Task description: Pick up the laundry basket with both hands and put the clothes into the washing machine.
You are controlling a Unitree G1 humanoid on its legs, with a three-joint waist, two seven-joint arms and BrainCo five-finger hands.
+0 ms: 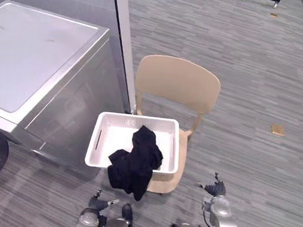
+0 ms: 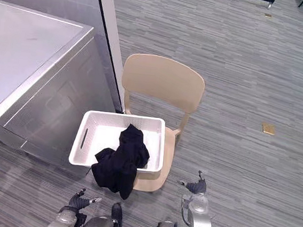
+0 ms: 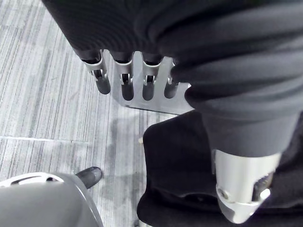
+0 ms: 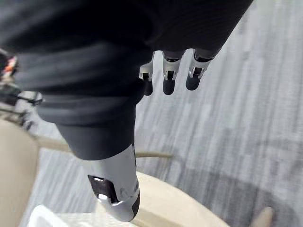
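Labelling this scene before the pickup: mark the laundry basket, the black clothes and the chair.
laundry basket (image 1: pixel 124 120), left eye view, far wall
black clothes (image 1: pixel 135 165), left eye view, middle of the heap
chair (image 1: pixel 177 84), left eye view, backrest

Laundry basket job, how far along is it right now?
Nothing looks done: the basket sits on the chair, black clothes draped over its front rim. In hand: left hand and right hand hang open, low before the chair, touching nothing. Still to do: grip and lift the basket, load the washing machine.
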